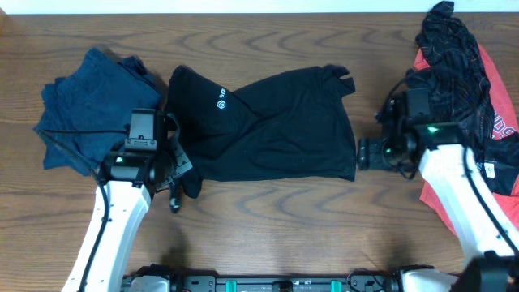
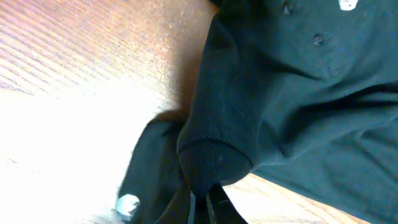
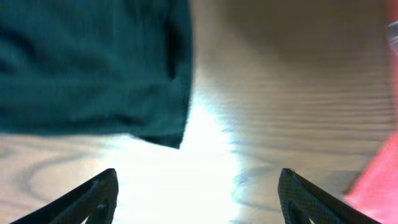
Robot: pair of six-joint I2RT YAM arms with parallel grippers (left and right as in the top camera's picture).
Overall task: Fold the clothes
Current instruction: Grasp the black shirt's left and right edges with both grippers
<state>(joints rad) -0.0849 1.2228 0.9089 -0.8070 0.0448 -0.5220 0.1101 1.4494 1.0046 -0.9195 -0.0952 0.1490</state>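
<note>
A black polo shirt lies spread across the middle of the table, with a small white logo near its left side. My left gripper is at the shirt's lower left and is shut on the ribbed sleeve cuff, which is pinched between the fingers. My right gripper is open and empty just right of the shirt's lower right corner. In the right wrist view the fingers are spread wide over bare wood, and the shirt's corner lies ahead to the left.
A rumpled pile of dark blue clothes lies at the far left. A heap of black patterned and red garments lies at the far right, and its red edge shows in the right wrist view. The wooden table shows along the front.
</note>
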